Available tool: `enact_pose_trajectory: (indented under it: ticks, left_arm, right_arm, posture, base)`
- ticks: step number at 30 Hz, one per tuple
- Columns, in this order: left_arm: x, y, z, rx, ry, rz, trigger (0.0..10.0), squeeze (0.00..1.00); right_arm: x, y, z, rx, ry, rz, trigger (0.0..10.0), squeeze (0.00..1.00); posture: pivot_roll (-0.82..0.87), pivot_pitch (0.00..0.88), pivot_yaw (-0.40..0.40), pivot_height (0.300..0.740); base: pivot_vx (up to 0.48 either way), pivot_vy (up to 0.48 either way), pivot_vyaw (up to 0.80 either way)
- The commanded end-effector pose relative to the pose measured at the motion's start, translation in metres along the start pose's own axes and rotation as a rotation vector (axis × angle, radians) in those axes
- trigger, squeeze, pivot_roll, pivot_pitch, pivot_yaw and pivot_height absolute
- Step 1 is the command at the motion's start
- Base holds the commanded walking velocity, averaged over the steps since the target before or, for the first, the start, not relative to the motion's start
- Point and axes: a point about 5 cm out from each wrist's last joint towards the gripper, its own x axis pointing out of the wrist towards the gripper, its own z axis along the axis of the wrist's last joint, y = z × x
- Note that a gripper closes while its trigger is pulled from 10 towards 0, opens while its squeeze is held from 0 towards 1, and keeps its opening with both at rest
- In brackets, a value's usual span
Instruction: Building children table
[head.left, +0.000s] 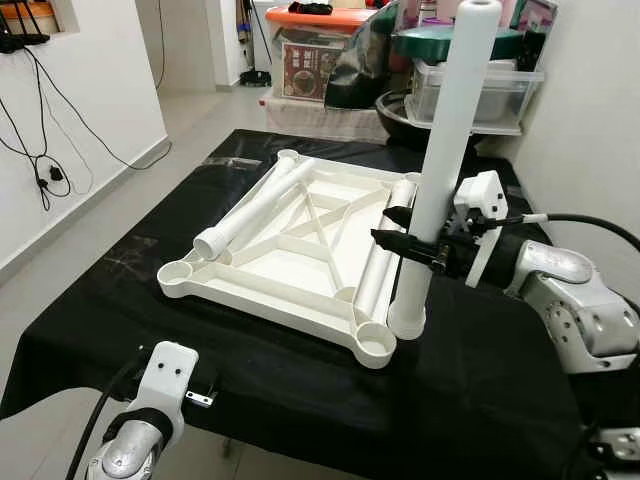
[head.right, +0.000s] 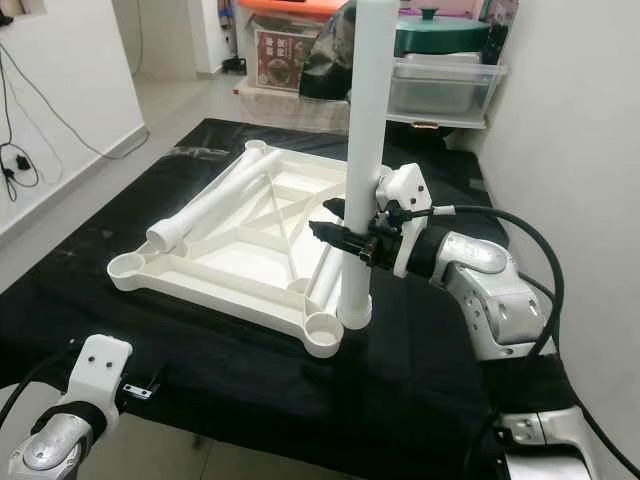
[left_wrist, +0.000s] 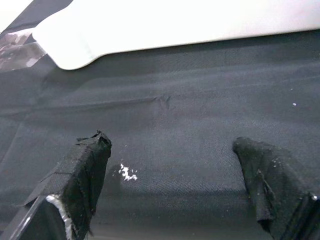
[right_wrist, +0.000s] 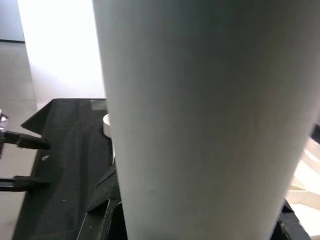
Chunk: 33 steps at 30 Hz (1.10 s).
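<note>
The white children's table top lies upside down on a black cloth. Two loose white legs rest in it: one diagonally at the left, another along the right side. My right gripper is shut on a third white leg and holds it upright. That leg's lower end stands just right of the near right corner socket, not inside it. My left gripper is open, low over the cloth near the front left edge, with the top's rounded corner ahead of it.
Clear storage bins, an orange-lidded box and a dark pot crowd the floor behind the table. A white wall runs close on the right. Cables hang on the left wall. Black cloth stretches to the front edge.
</note>
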Motion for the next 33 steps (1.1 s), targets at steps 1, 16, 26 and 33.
enact_pose_trajectory:
  ticks: [1, 16, 26, 33]
  left_arm:
    - [0.000, 0.002, -0.002, 0.007, 0.006, 0.007, 10.0, 0.00]
    - [0.004, -0.001, 0.000, 0.018, -0.011, -0.002, 10.0, 0.00]
    - [0.007, 0.002, 0.000, 0.029, -0.011, -0.004, 10.0, 0.00]
    - [0.008, 0.002, 0.000, 0.032, -0.015, -0.006, 10.0, 0.00]
  right_arm:
    - [0.007, 0.010, 0.000, 0.028, -0.026, 0.063, 10.0, 0.00]
    - [0.010, 0.011, 0.024, -0.035, -0.111, 0.057, 10.0, 0.00]
    - [0.008, 0.024, 0.016, -0.012, -0.088, 0.110, 10.0, 0.00]
    - [0.012, 0.030, 0.011, 0.003, -0.087, 0.117, 10.0, 0.00]
  posture:
    - [0.08, 0.000, -0.054, 0.740]
    - [0.08, 0.000, -0.046, 0.740]
    - [0.07, 0.000, -0.040, 0.740]
    - [0.07, 0.000, -0.036, 0.740]
  base:
    - [0.000, 0.000, 0.00]
    - [0.000, 0.000, 0.00]
    - [0.000, 0.000, 0.00]
    - [0.000, 0.000, 0.00]
